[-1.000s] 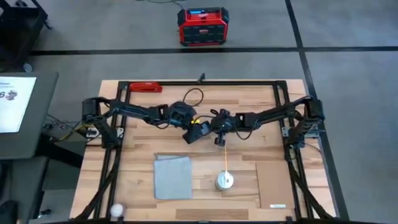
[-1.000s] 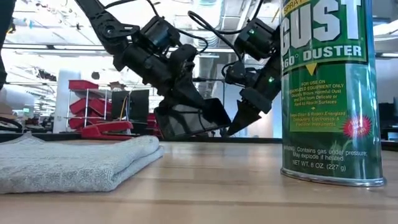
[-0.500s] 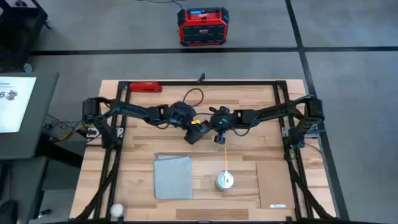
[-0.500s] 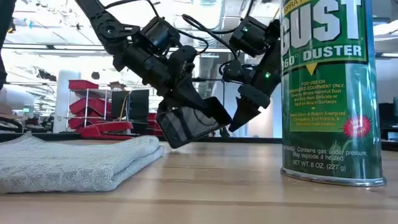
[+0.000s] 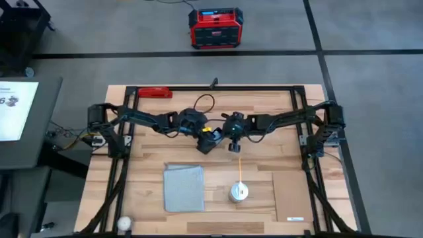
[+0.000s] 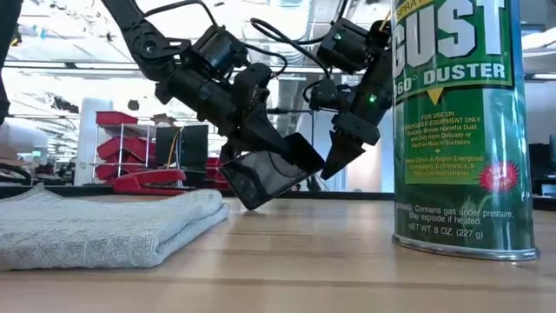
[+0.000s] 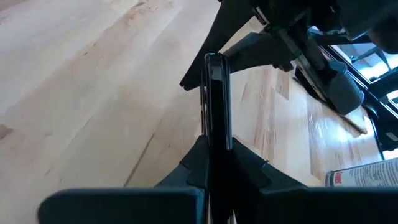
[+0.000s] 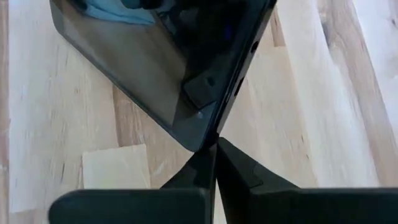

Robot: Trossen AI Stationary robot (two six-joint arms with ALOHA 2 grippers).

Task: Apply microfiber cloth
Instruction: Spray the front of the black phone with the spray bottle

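The pale grey-blue microfiber cloth (image 5: pixel 183 188) lies folded flat on the wooden table, near left of centre; it also shows in the low view (image 6: pixel 95 228). Farther back, at mid-table, my left gripper (image 5: pixel 207 141) is shut on a black phone (image 6: pixel 274 174), which hangs tilted above the wood. My right gripper (image 5: pixel 232 142) stands just right of it, shut, with its tip (image 6: pixel 330 167) at the phone's upper right corner. My left gripper pinches the phone between its two fingers, one on each flat face, near one end (image 7: pixel 215 140). The fingers slant down from the table's far left. The phone is lifted clear of the table, tilted, one corner (image 6: pixel 252 205) lowest. My right gripper's shut fingertips (image 8: pixel 219 155) meet the phone's corner (image 8: pixel 202 144); I cannot tell whether they touch it.
A green duster can (image 5: pixel 238 192) stands near the front, right of the cloth, with its thin straw pointing toward the grippers. A tan patch (image 5: pixel 294 192) lies on the table's right. A red tool (image 5: pixel 154 92) lies at the far left, a white ball (image 5: pixel 123 223) at the near left corner.
The phone has tipped in my left gripper from lying nearly level to a steeper slant, one corner dropping toward the table. My right gripper has risen a little and moved slightly toward the table's left, staying shut by the phone's upper corner.
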